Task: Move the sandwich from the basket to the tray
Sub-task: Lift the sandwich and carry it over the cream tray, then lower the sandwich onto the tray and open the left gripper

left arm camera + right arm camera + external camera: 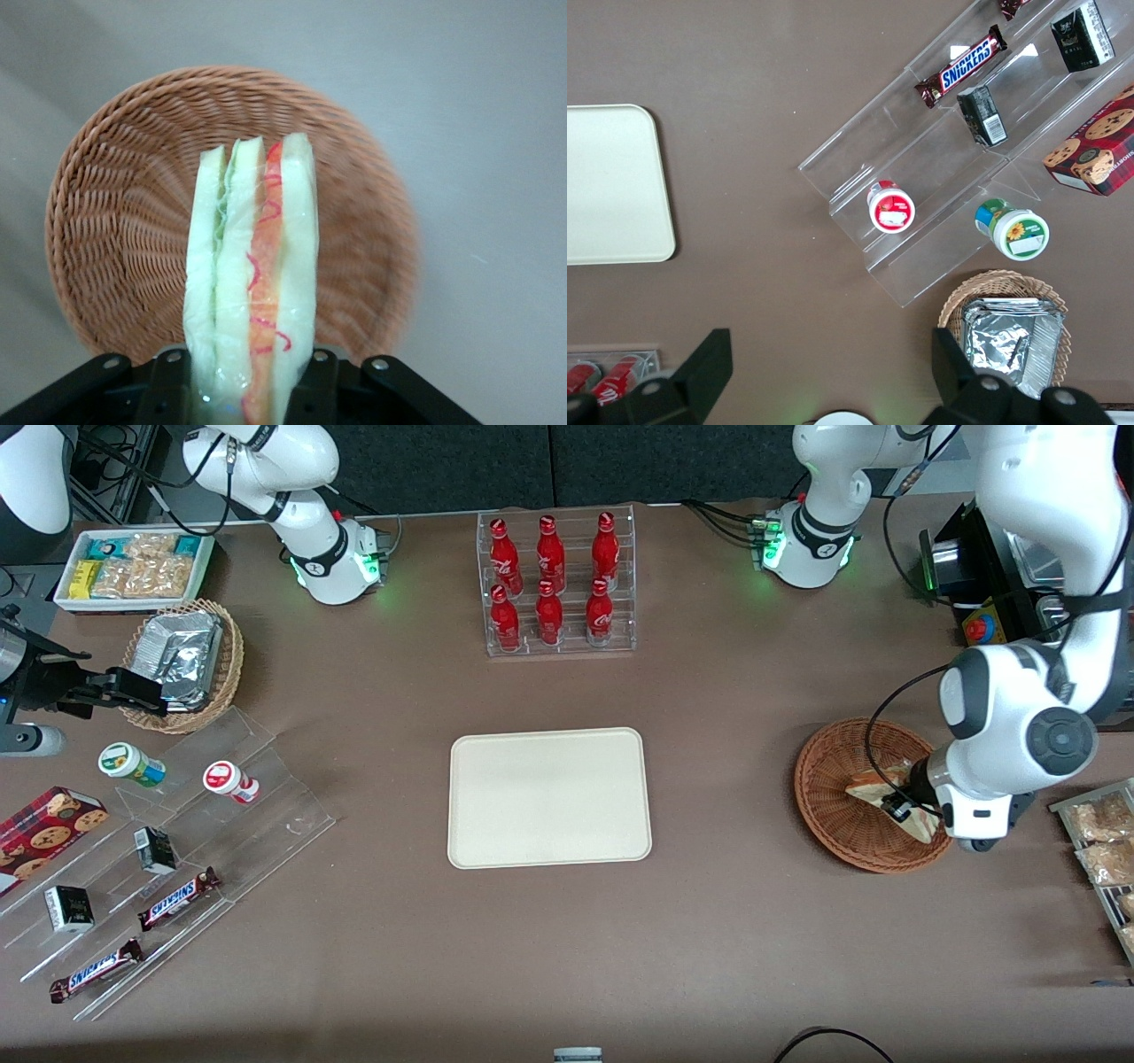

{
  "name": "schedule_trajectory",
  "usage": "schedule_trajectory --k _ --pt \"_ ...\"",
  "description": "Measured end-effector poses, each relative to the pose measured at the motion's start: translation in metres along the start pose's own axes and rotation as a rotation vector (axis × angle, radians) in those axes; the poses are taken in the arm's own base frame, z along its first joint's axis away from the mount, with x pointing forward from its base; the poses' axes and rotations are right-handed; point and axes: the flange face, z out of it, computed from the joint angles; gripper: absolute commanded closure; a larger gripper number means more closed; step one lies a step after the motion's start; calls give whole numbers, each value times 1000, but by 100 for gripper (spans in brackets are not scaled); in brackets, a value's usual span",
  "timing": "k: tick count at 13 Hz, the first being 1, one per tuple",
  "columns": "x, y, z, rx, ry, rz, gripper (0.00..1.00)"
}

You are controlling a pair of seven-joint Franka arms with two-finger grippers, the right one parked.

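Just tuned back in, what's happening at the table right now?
The left arm's gripper is shut on the sandwich, holding it just above the basket at the working arm's end of the table. The sandwich looks lifted off the basket floor but is not yet carried away. The tray sits bare mid-table, nearer the front camera than the rack of red bottles.

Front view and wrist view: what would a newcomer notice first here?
First, the sandwich clamped in the hand just above the basket, at the working arm's end of the table. Next, the bare cream tray in the middle. Then the six red bottles in a clear rack, farther from the front camera than the tray.
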Motion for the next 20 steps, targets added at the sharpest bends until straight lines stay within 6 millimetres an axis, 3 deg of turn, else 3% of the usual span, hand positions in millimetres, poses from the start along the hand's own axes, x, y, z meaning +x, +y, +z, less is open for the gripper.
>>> schedule_trajectory --k 2,3,4,6,9,11,16,20 --pt "-29 44 -55 -28 16 71 99" --pt "-53 70 -76 -50 31 105 99" --pt "-81 96 -88 -69 45 135 99" --pt "-145 144 -95 -82 56 221 99" --pt "-232 198 -78 -66 50 363 97" --pt "-274 229 -62 -62 45 441 96" --pt "-344 302 0 -81 13 576 96" --pt "-378 337 65 -143 24 630 96"
